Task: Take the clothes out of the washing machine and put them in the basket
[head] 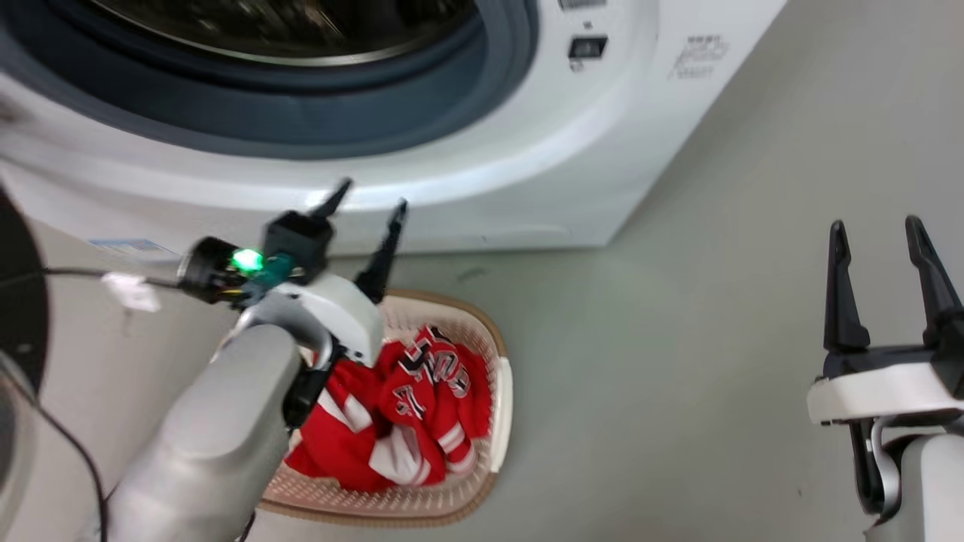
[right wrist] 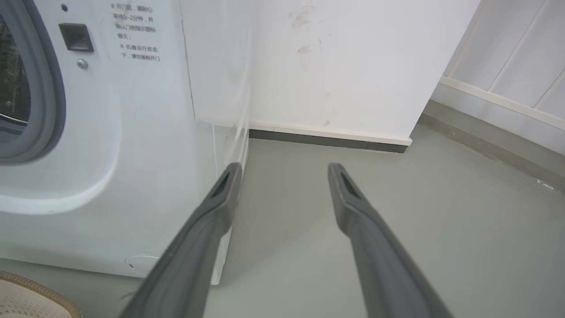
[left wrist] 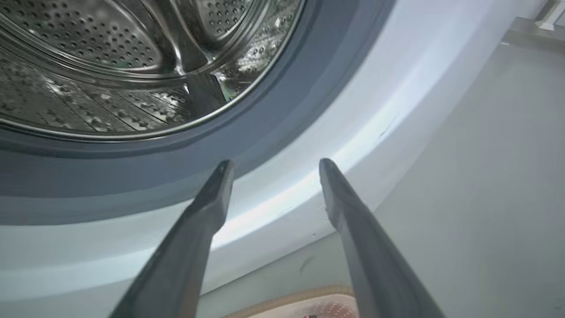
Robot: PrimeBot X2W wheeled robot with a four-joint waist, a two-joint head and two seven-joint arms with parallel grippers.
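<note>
Washing machine (head: 572, 143): white, across the top of the head view; perforated drum (left wrist: 88, 66) at upper left of the left wrist view.
Clothes (head: 407, 421): red jerseys heaped in the basket (head: 501, 406), lower centre, on grey floor (head: 678, 339).
Left gripper (head: 374, 193): centre left, above the basket's far rim, fingers spread, empty.
Right gripper (head: 875, 223): lower right, over the floor, fingers spread, empty.

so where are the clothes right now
In the head view the clothes lie in the basket on the floor, left of centre, just in front of the washing machine.
</note>
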